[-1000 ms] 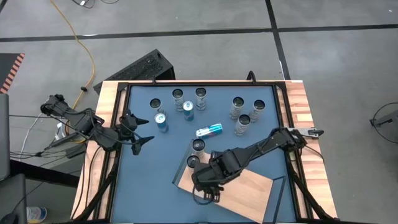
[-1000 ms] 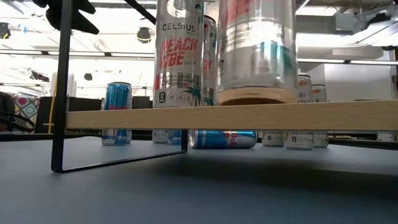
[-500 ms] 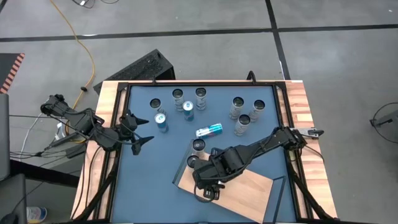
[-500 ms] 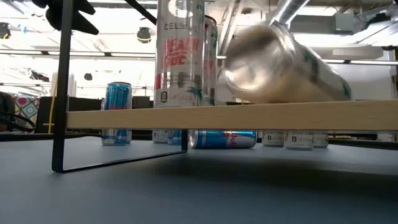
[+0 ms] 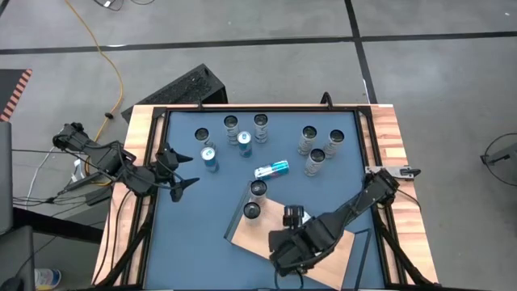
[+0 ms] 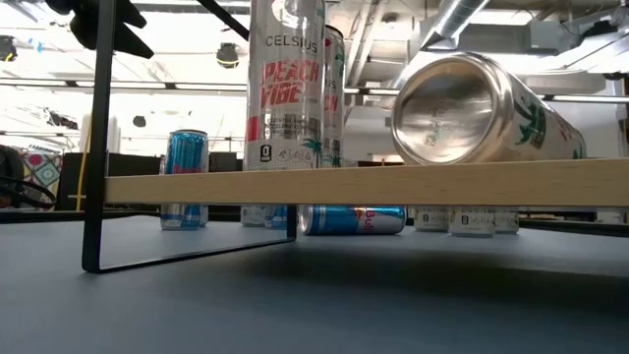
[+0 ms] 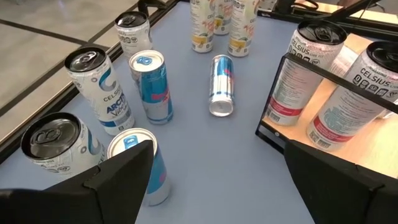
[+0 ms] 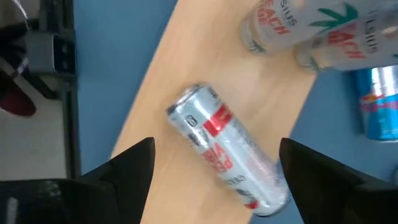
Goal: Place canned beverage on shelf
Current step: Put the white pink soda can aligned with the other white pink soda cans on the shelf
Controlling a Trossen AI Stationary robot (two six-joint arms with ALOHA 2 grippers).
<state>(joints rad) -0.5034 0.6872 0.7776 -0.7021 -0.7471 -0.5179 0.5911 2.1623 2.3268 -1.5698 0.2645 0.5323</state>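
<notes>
Can (image 8: 227,149) is tipped over, lying on its side on the shelf (image 5: 323,238), free of any grip; low view shows its base end facing the camera (image 6: 462,108). Two more cans stand upright at the shelf's far-left corner (image 5: 258,189) (image 5: 252,211).

Right gripper (image 5: 289,257) hangs over the shelf's near part, just near of the fallen can, fingers (image 8: 124,171) spread wide and released, nothing between them.

Rest of the stock sits on the blue bench (image 5: 194,234) far of the shelf: one blue can on its side (image 5: 271,169), an upright group far-left (image 5: 210,158), another far-right (image 5: 316,161).

Left gripper (image 5: 179,182) waits at the bench's left edge, fingers (image 7: 118,180) fully apart, empty.
</notes>
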